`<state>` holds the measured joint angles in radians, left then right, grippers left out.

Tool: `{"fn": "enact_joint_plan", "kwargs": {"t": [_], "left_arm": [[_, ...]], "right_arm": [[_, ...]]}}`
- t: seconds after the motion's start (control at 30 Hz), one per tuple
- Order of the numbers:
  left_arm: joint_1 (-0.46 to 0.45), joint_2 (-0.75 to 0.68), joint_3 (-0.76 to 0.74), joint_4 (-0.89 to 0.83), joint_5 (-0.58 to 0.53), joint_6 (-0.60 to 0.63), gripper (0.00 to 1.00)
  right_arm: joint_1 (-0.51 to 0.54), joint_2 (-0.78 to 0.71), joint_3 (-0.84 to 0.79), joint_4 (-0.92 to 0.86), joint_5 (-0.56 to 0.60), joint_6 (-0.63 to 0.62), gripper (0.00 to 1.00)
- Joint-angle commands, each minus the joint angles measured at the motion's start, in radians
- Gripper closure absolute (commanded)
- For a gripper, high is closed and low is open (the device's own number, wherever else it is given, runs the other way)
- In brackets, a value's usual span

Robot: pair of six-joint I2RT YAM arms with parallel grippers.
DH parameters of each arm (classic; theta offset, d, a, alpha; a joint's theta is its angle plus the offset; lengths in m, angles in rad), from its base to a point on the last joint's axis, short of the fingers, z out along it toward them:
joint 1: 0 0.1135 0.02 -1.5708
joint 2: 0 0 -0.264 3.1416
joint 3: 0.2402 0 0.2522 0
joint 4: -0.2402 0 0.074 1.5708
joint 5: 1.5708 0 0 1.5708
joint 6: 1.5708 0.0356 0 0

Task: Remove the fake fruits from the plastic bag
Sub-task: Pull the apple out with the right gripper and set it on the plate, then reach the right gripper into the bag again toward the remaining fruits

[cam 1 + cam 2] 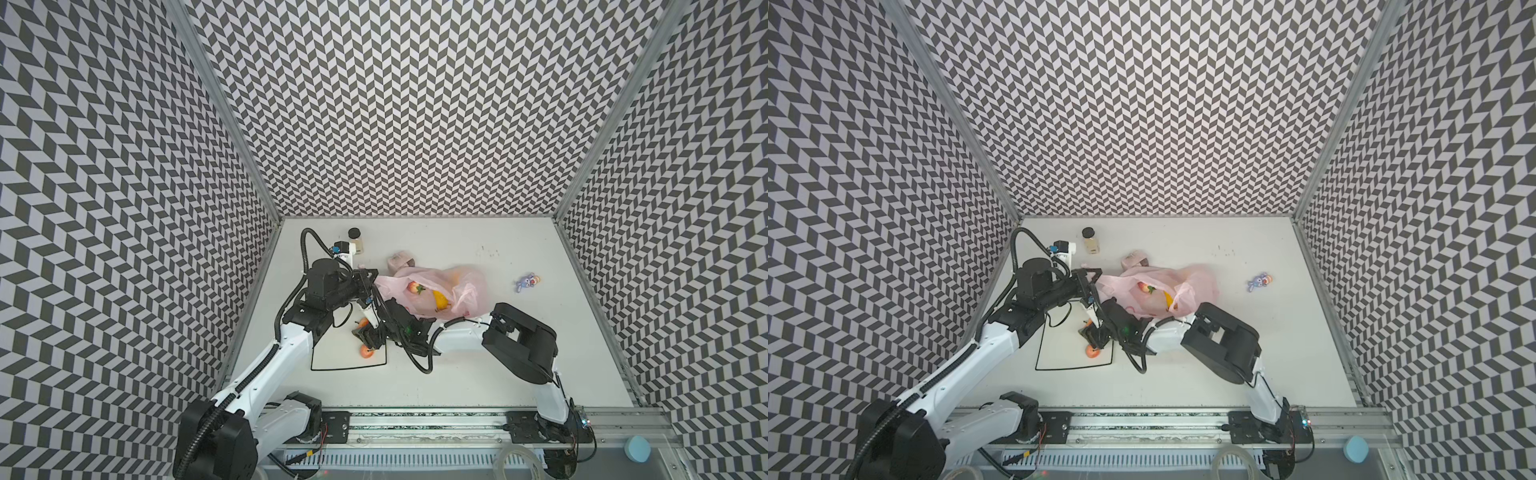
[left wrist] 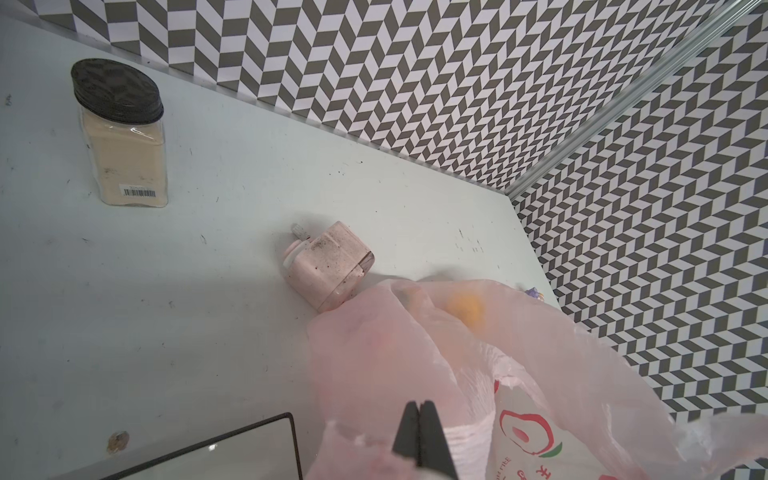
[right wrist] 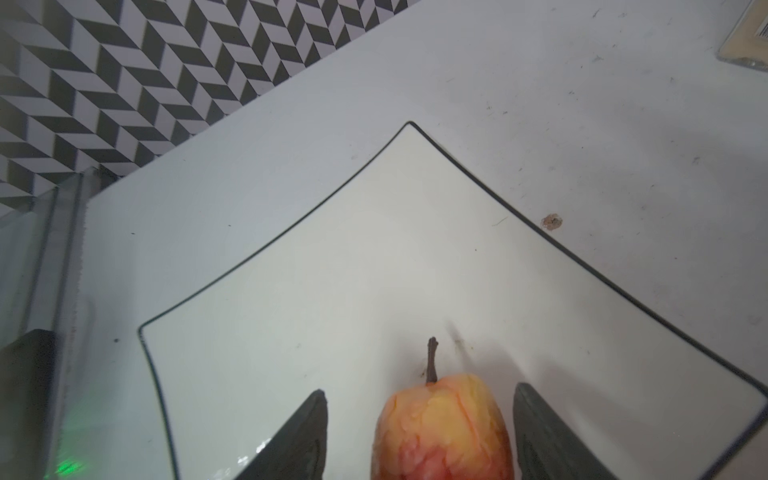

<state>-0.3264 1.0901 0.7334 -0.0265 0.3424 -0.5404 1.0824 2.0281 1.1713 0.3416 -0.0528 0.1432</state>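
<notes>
The right tool, spread, flanks a peach-and-yellow glossy plastic fruit on the white black-rimmed square plate. Its brown stem and long axis point straight ahead of the tool, and its base is cut off. The left tool, pressed together, pinches the crinkled translucent pink plastic bag. Beyond it, 1 yellow fruit shows blurred inside.

You have one thin translucent pink plastic bag, and in it you can count three glossy plastic fruits: one red strawberry-like fruit, one yellow fruit and one orange fruit seen through the film. One white black-rimmed square plate carries one peach-coloured fruit and one orange fruit. Elsewhere you have one black-lidded clear jar of beige powder, one pale pink box and one purple toy figure.
</notes>
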Motion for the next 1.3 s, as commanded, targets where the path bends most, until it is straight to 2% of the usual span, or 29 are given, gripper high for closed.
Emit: {"fn": "enact_joint_plan", "kwargs": {"t": [0.0, 0.13, 0.23, 0.3, 0.4, 0.47, 0.57, 0.67, 0.77, 0.9, 1.07, 1.2, 1.27], "left_arm": [[0.002, -0.012, 0.012, 0.004, -0.002, -0.003, 1.00], [0.002, -0.020, 0.006, 0.011, -0.002, 0.000, 1.00], [0.001, -0.022, -0.002, 0.017, 0.000, 0.000, 1.00], [0.002, -0.024, -0.005, 0.017, 0.003, -0.001, 1.00], [0.001, -0.029, -0.014, 0.024, 0.005, -0.005, 1.00], [0.001, -0.035, -0.021, 0.033, 0.004, -0.011, 1.00], [0.001, -0.041, -0.031, 0.044, 0.005, -0.020, 1.00], [0.002, -0.045, -0.040, 0.051, 0.006, -0.021, 1.00], [0.000, -0.049, -0.047, 0.054, 0.015, -0.021, 1.00], [-0.004, -0.061, -0.057, 0.051, 0.031, -0.019, 1.00], [-0.037, -0.088, -0.070, 0.055, 0.032, -0.021, 1.00], [-0.073, -0.106, -0.075, 0.052, 0.005, -0.035, 1.00], [-0.092, -0.114, -0.081, 0.054, -0.018, -0.044, 1.00]], "right_arm": [[-0.003, -0.137, -0.038, 0.030, -0.055, -0.007, 0.32], [-0.002, -0.285, -0.156, 0.042, -0.091, -0.013, 0.33], [0.000, -0.405, -0.265, 0.049, -0.160, -0.026, 0.36], [0.002, -0.490, -0.324, 0.016, -0.197, -0.039, 0.39], [0.001, -0.617, -0.390, -0.045, -0.193, -0.048, 0.43], [-0.001, -0.715, -0.418, -0.106, -0.132, -0.033, 0.46], [-0.008, -0.838, -0.425, -0.188, 0.040, 0.045, 0.50], [-0.055, -0.914, -0.364, -0.312, 0.165, 0.143, 0.53], [-0.117, -0.917, -0.259, -0.432, 0.212, 0.192, 0.58], [-0.157, -0.833, -0.118, -0.584, 0.209, 0.150, 0.63], [-0.164, -0.718, -0.037, -0.669, 0.088, 0.118, 0.67], [-0.164, -0.660, -0.056, -0.649, -0.046, 0.128, 0.68], [-0.164, -0.635, -0.094, -0.605, -0.056, 0.160, 0.68]]}}
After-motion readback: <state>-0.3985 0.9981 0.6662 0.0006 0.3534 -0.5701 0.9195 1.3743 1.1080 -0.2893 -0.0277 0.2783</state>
